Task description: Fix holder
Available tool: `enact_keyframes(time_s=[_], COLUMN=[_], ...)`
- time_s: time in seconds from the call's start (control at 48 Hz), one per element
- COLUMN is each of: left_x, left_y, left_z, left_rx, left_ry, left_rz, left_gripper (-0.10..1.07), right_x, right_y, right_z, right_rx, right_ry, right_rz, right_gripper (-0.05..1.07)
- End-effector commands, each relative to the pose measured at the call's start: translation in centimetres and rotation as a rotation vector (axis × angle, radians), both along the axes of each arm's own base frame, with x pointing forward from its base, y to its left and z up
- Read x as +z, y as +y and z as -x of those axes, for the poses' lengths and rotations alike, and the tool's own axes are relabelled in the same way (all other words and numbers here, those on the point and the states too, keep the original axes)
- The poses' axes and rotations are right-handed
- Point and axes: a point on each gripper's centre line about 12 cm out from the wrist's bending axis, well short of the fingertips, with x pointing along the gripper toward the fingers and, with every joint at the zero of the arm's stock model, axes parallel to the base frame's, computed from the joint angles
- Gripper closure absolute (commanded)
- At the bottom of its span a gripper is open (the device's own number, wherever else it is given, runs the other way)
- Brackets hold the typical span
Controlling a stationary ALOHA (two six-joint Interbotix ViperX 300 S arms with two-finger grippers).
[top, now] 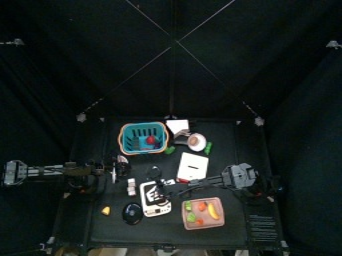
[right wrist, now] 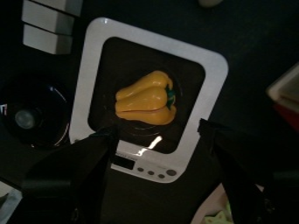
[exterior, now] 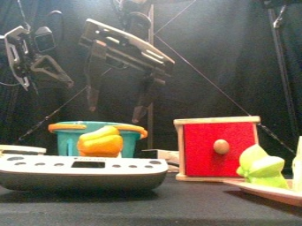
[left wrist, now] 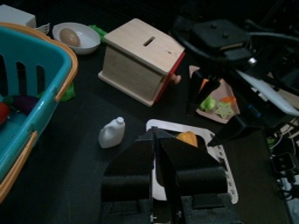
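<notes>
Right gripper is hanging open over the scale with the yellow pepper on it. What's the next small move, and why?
Probably lower the right gripper straight down and close on the yellow pepper. Its jaws stand wide open on either side of the pepper, which lies free on the white scale, not yet held. The teal holder sits farther back on the table.

Dim pen, lit from above; glare gleams on the white scale [right wrist: 152, 101] rim. Front view's near things look soft; the curtains swallow all shadow
</notes>
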Motion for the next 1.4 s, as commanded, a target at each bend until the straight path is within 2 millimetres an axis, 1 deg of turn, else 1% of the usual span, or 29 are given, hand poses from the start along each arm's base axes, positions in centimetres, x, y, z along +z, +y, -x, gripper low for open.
enact_keyframes(time_s=[0.0, 0.042, 0.167, 0.25, 0.292, 0.396, 0.479, 0.5, 0.646, 0.771, 0.812, 0.917, 1.062, 1.146, 1.229, 1.312, 1.375], left_x=[0.6, 0.7, 1.0, 1.2, 1.3, 1.4, 1.6, 1.7, 2.4, 3.4, 3.5, 3.6, 4.9, 6.1, 7.2, 7.7, 7.8], left_y=[0.0, 0.0, -0.1, -0.2, -0.2, -0.3, -0.4, -0.5, -0.7, -0.3, -0.1, 1.1, 3.5, 5.6, 7.4, 9.1, 10.6], left_z=[-0.2, -0.3, -0.4, -0.5, -0.5, -0.6, -0.6, -0.6, -0.9, -1.6, -1.9, -3.2, -4.9, -5.7, -6.4, -7.2, -8.2], left_rx=[-0.001, -0.006, -0.013, -0.020, -0.023, -0.029, -0.041, -0.044, -0.066, -0.055, -0.047, -0.011, 0.064, 0.127, 0.176, 0.221, 0.249], left_ry=[-0.017, -0.020, -0.032, -0.041, -0.046, -0.054, -0.068, -0.072, -0.110, -0.126, -0.120, -0.096, -0.098, -0.115, -0.134, -0.137, -0.134], left_rz=[-0.002, -0.002, -0.003, -0.002, -0.001, 0.000, 0.001, 0.004, 0.011, 0.014, 0.015, 0.015, 0.011, 0.004, 0.005, 0.013, 0.024], left_gripper=[0.53, 0.53, 0.53, 0.53, 0.53, 0.53, 0.53, 0.53, 0.53, 0.53, 0.53, 0.53, 0.53, 0.53, 0.53, 0.53, 0.53], right_x=[5.3, 6.0, 7.7, 8.1, 8.3, 8.2, 7.7, 7.5, 6.4, 5.5, 5.1, 4.5, 3.6, 2.9, 2.0, 1.1, 0.5], right_y=[-0.9, -1.3, -3.5, -5.1, -6.2, -8.2, -9.7, -10.4, -13.4, -16.4, -17.7, -20.2, -23.1, -24.5, -26.1, -27.4, -28.4], right_z=[1.0, 1.3, 2.8, 4.0, 4.9, 7.0, 8.5, 9.0, 11.4, 13.7, 14.8, 16.6, 17.9, 18.2, 19.0, 19.6, 20.0], right_rx=[0.023, 0.036, 0.023, 0.004, -0.010, -0.033, -0.047, -0.053, -0.071, -0.099, -0.113, -0.136, -0.164, -0.187, -0.224, -0.252, -0.271], right_ry=[-0.097, -0.103, -0.119, -0.112, -0.108, -0.102, -0.120, -0.135, -0.235, -0.331, -0.367, -0.444, -0.541, -0.543, -0.510, -0.486, -0.469], right_rz=[0.038, 0.061, 0.131, 0.175, 0.198, 0.230, 0.234, 0.232, 0.226, 0.236, 0.245, 0.275, 0.294, 0.300, 0.308, 0.315, 0.317], right_gripper=[0.01, 0.01, 0.01, 0.01, 0.01, 0.01, 0.01, 0.01, 0.01, 0.01, 0.01, 0.01, 0.01, 0.01, 0.01, 0.01, 0.01])
